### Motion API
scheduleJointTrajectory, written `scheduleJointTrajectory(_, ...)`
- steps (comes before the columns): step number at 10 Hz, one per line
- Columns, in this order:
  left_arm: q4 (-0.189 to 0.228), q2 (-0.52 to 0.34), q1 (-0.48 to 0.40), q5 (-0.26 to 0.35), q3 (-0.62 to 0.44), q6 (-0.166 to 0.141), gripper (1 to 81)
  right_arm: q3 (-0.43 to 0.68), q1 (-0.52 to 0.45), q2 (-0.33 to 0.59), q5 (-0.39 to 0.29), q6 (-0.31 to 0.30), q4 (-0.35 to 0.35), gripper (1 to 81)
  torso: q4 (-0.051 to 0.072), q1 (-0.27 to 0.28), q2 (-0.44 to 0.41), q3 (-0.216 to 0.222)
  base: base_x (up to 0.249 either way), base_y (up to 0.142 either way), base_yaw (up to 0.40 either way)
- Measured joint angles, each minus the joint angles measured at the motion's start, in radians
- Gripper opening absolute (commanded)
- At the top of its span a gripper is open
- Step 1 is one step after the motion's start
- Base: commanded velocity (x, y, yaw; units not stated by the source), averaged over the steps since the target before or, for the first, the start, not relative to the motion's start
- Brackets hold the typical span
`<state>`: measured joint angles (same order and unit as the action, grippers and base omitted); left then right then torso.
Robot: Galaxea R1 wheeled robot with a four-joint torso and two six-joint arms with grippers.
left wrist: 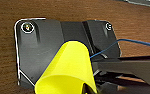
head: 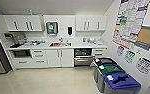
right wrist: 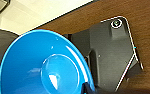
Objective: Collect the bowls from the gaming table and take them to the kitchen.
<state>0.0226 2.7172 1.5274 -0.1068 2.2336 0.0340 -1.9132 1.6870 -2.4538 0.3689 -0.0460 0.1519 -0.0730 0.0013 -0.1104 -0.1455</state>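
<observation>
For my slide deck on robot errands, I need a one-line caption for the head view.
Kitchen ahead: white cabinets, countertop with steel sink, and three lidded bins along the right wall.

Steel sink set in the white countertop. Paper-towel dispenser on the wall above the sink; dark soap dispenser just beside that. Open dishwasher below and right of the sink. Three bins nearer the camera: black-lidded, green-lidded, blue-lidded. Posters on the wall above them.
</observation>
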Motion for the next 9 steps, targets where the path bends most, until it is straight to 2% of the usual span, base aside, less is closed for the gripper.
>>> scheduleJointTrajectory(9,0.000,0.000,0.000,-0.002,0.001,0.000,1.0,0.013,-0.002,0.009,0.000,0.000,0.000,1.0,0.000,-0.001,0.000,0.000,0.194,0.000,0.000)
